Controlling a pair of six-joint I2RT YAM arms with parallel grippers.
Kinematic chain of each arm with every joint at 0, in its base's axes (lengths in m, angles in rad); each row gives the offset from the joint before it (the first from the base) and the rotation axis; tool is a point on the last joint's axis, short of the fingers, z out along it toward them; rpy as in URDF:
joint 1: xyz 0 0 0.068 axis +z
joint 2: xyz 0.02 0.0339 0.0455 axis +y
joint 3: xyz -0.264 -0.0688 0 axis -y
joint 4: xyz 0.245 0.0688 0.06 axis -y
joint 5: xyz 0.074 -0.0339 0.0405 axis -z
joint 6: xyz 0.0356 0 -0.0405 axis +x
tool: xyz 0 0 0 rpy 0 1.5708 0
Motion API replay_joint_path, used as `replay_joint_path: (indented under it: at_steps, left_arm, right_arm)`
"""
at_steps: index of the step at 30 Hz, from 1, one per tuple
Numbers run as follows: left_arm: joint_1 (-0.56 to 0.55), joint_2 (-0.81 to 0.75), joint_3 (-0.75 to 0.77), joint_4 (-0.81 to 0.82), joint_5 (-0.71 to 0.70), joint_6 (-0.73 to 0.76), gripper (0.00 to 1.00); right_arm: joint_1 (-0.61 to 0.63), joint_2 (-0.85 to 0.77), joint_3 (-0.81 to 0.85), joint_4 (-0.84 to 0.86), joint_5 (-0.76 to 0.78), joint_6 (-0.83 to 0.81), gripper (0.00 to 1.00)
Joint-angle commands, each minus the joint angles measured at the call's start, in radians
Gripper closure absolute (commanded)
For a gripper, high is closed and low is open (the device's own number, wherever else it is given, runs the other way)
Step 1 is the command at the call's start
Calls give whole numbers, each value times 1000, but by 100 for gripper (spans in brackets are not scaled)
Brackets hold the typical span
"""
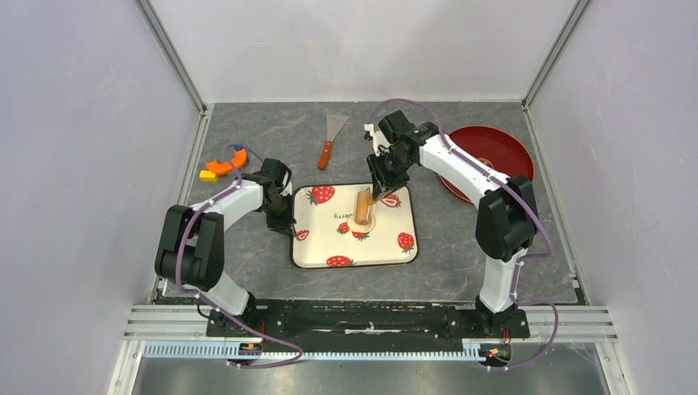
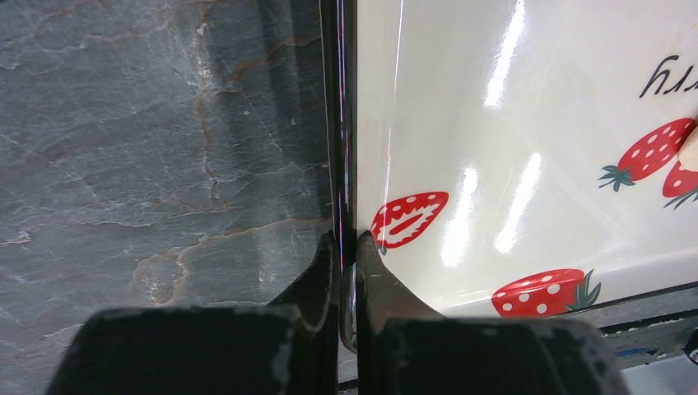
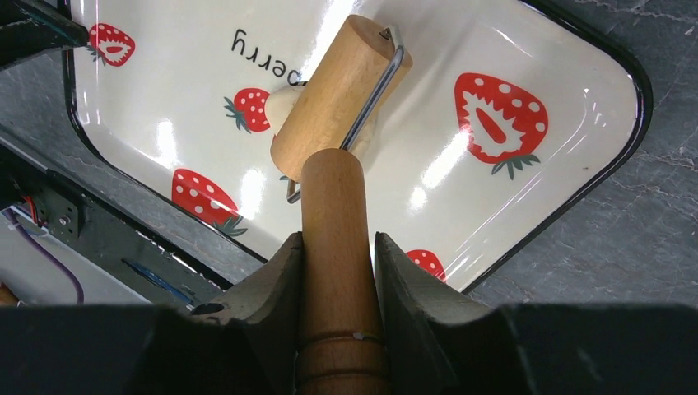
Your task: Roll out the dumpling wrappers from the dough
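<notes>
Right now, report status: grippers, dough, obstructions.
Left gripper shut on strawberry-print tray rim. Right gripper shut on tan wooden roller, atop pale cream dough. No obstruction seen.

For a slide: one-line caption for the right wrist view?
Right gripper clamps the roller by its handle, drum resting on pale dough in the strawberry tray.

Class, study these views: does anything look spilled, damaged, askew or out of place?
Nothing stands out. The right pincer holds the roller on the dough inside the tray; the left pincer clamps its rim.

Red plate [image 1: 504, 146] far right, scraper [image 1: 331, 138] behind strawberry tray [image 1: 383, 248]
</notes>
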Motion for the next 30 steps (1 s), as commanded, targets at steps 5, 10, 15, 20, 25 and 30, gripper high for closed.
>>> replay_joint_path:
  at_steps: [5, 10, 15, 20, 25, 30]
  left_arm:
    - [-5, -10, 24, -21, -44, 68, 98]
    - [-5, -7, 23, -21, -45, 68, 98]
    - [-5, -6, 26, -21, -47, 68, 98]
    - [-5, -6, 26, -23, -49, 69, 98]
    - [-5, -4, 30, -24, -51, 70, 98]
    - [-5, -2, 37, -30, -52, 72, 98]
  right_arm:
    - [-42, 96, -103, -76, 302, -71, 100]
    - [-40, 119, -141, -58, 336, -78, 100]
    - [-33, 142, -196, -34, 364, -84, 100]
    - [-27, 158, -246, -2, 378, -85, 100]
    - [-19, 180, -261, 17, 410, -85, 100]
    - [-14, 203, -268, 33, 414, -86, 100]
